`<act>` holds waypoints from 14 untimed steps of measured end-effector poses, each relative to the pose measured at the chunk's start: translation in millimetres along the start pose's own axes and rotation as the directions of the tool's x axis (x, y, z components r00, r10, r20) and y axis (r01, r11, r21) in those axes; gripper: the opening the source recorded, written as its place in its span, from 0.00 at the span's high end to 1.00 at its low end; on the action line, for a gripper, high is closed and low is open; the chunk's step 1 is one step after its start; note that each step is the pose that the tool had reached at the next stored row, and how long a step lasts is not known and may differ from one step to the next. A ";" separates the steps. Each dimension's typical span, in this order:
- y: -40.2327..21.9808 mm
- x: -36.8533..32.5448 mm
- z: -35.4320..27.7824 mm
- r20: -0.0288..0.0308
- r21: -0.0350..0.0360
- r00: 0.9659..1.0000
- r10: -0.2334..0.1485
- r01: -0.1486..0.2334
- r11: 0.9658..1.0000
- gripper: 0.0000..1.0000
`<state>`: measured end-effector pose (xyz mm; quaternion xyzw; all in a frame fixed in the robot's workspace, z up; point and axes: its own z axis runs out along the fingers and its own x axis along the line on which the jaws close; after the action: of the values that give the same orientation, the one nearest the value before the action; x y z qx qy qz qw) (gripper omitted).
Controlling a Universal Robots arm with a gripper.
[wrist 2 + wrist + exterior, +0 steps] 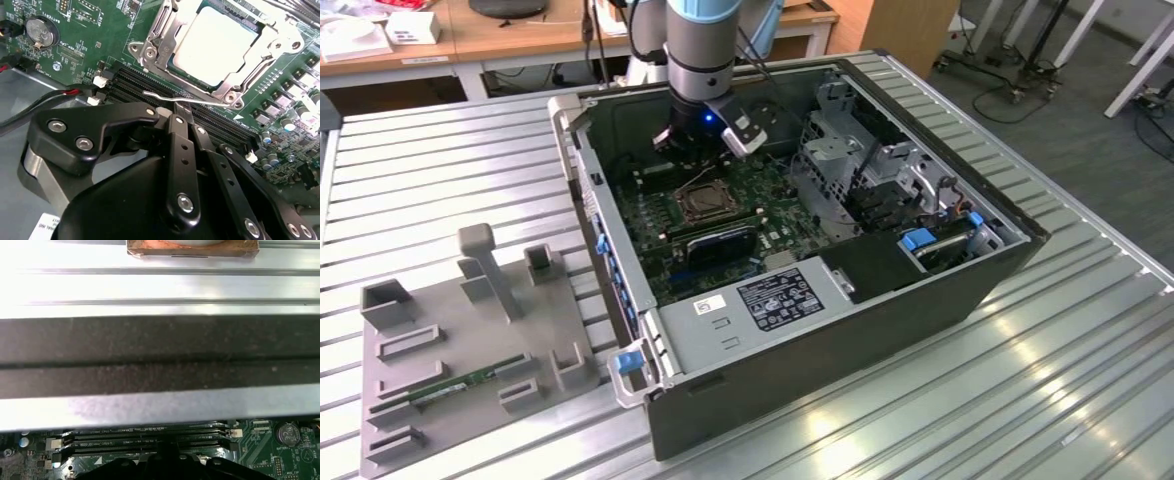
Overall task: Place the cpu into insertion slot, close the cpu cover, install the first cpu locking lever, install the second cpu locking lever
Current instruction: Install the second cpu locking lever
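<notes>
I see the cpu [220,45] seated in the insertion slot [699,203], with the cpu cover [159,37] down around it. My gripper [176,114] is clenched, its tips touching a locking lever [205,102] just beside the socket.

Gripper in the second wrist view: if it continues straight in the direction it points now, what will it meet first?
Most likely the thin wire locking lever, which lies across the path just ahead of the gripper. Beyond it comes the edge of the cpu cover. Depth is unclear, so it may be touching the lever.
</notes>
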<state>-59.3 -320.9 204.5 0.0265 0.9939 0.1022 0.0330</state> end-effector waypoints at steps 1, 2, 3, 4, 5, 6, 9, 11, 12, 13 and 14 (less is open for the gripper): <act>0.2 -0.1 -1.0 0.000 0.000 1.000 0.000 0.000 1.000 0.89; 0.4 -0.1 -2.0 0.000 0.000 1.000 0.000 0.000 1.000 0.89; 0.6 -0.2 -3.0 0.000 0.000 1.000 0.000 0.000 1.000 0.89; 0.8 -0.2 -3.7 0.000 0.000 1.000 0.000 0.000 1.000 0.89; 0.8 -0.3 -3.8 0.000 0.000 1.000 0.000 0.000 1.000 0.89; 0.8 -0.3 -3.8 0.000 -0.001 1.000 0.000 0.000 1.000 0.89; 0.8 0.1 -4.1 0.000 0.000 1.000 0.000 0.000 1.000 0.89; 0.6 3.3 -4.4 0.001 0.000 1.000 0.000 0.000 1.000 0.89; 0.5 5.9 -4.5 0.001 0.000 1.000 0.000 0.000 1.000 0.89; 0.5 7.8 -4.6 0.001 -0.001 1.000 0.000 0.000 1.000 0.89; 0.4 9.9 -4.8 0.002 -0.001 1.000 0.000 0.000 1.000 0.89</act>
<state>-69.5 -321.0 208.7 0.0264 0.9938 0.1024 0.0338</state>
